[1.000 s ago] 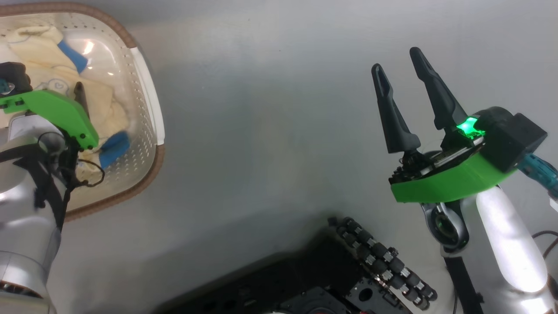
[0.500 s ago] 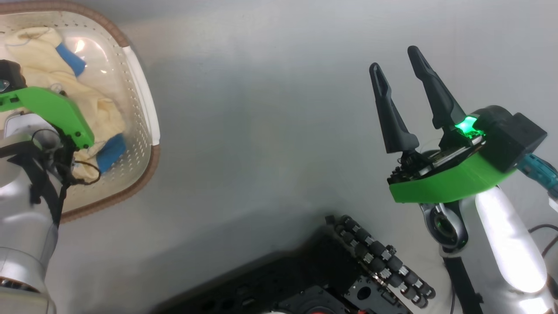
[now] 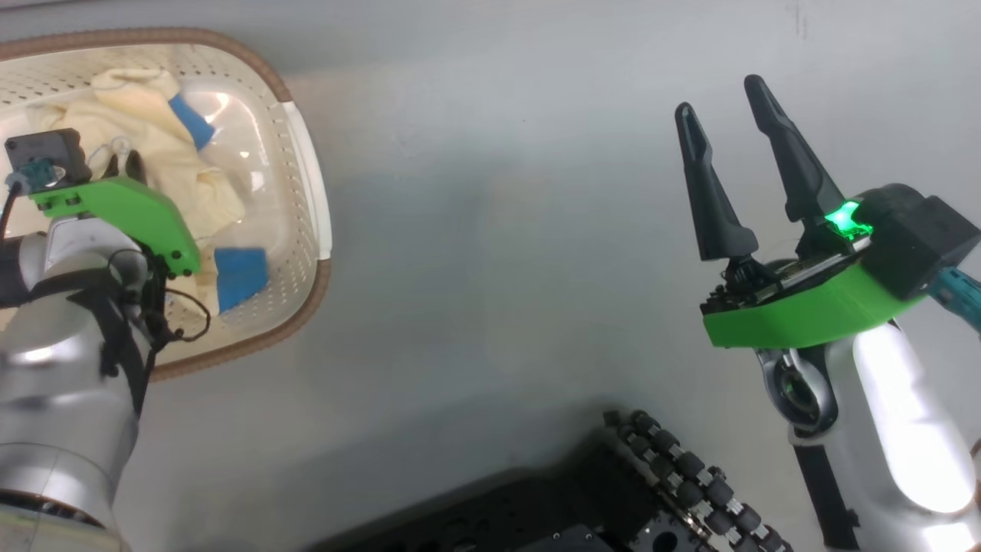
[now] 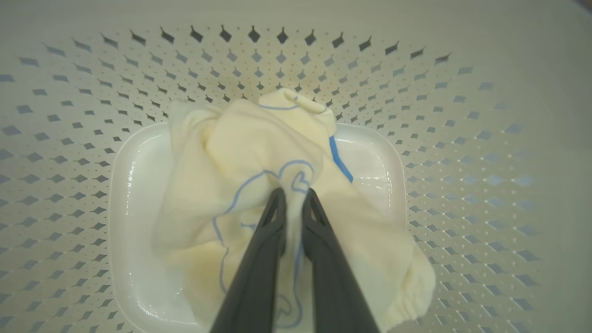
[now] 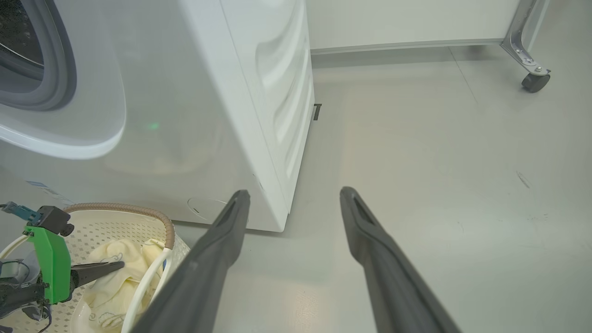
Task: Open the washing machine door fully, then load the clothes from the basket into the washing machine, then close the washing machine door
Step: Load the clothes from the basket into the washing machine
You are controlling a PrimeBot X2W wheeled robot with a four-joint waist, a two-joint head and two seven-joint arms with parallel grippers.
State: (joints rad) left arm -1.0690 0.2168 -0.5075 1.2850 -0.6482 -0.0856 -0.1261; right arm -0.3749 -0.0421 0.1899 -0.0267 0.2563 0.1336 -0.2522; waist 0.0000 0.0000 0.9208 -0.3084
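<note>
— Clothes (image 4: 240, 152): lying where?
— Sitting bunched on the bottom of the basket (image 4: 69, 92), going by the left wrist view; pinching a fold of the cream fabric, the narrowed fingers of the left gripper (image 4: 293, 192).
— And adding what, the right wrist view?
— Standing just behind the basket, the washing machine (image 5: 185, 92), grey gasket (image 5: 64, 69) showing at the edge. Hovering well to the right of the basket over bare floor (image 3: 498, 230), the right gripper (image 3: 719, 93), holding its fingers wide apart, carrying nothing.

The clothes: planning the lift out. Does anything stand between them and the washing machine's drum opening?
Nothing visible does. The left gripper is shut on the clothes inside the basket; they must only clear its rim, and the opening of the washing machine above looks unobstructed.
</note>
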